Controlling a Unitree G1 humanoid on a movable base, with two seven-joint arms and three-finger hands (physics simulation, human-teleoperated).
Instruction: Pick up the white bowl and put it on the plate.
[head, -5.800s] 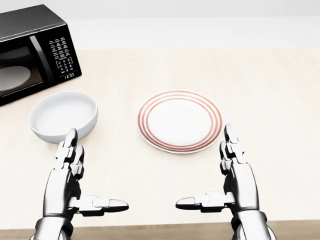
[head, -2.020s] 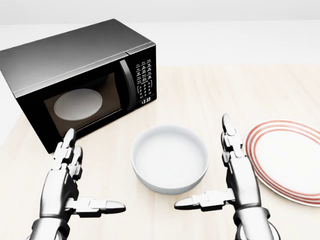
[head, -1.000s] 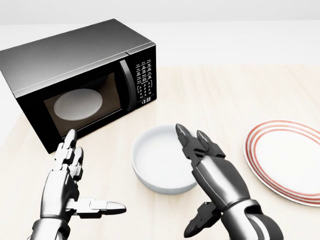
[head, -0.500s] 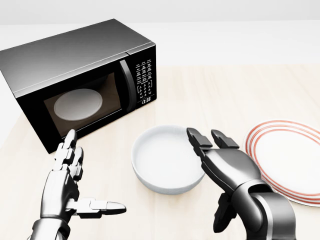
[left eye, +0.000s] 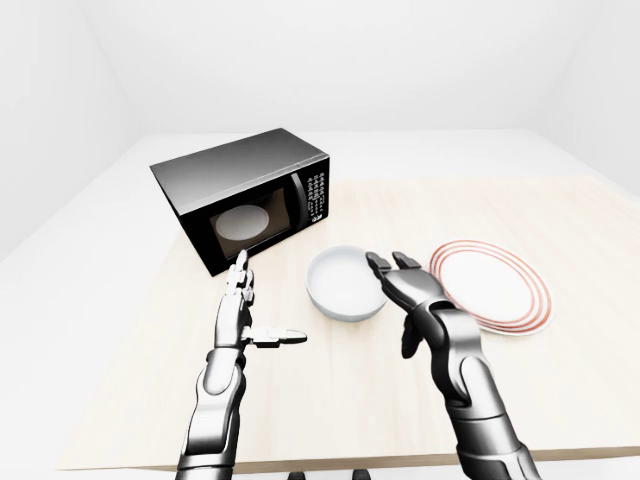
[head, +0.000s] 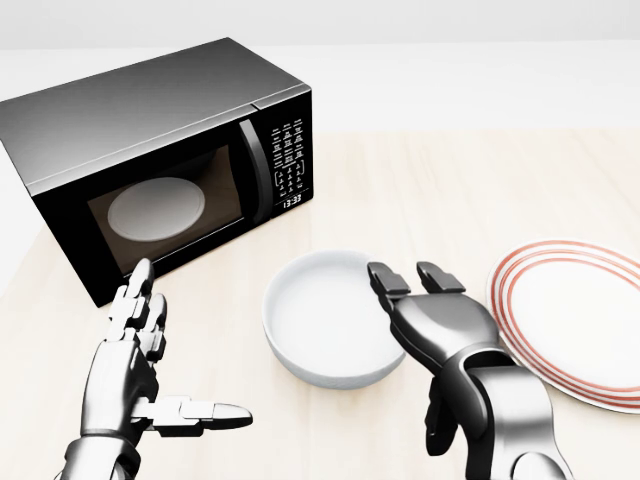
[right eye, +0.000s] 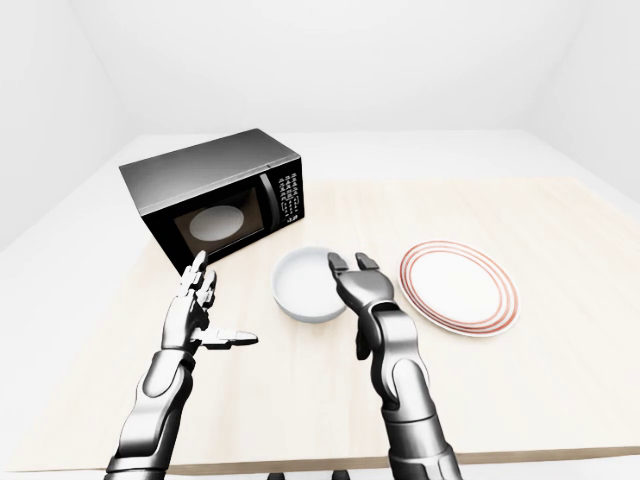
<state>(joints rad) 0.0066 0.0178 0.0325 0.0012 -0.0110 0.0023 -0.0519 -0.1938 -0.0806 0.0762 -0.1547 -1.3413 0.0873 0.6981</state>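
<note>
The white bowl (head: 320, 318) rests on the light wooden table (head: 450, 190), low in the middle of the head view. To its right lies the white plate (head: 580, 320) with red rings, cut off by the view's right edge. My right hand (head: 408, 300) is open and palm down. Two of its fingers reach over the bowl's right rim, and its thumb hangs below near the bottom edge. I cannot tell whether the fingers touch the rim. At the lower left my left hand (head: 170, 360) is open, thumb pointing right, a short way from the bowl.
A black microwave (head: 150, 160) with its door closed stands at the upper left, close behind the bowl and my left hand. The table's near edge (left eye: 400, 462) runs along the bottom of the left-eye view.
The view shifted left early on, bringing the bowl to the middle. After that my right hand turned palm down and settled over the bowl's right rim. The left hand stayed still.
</note>
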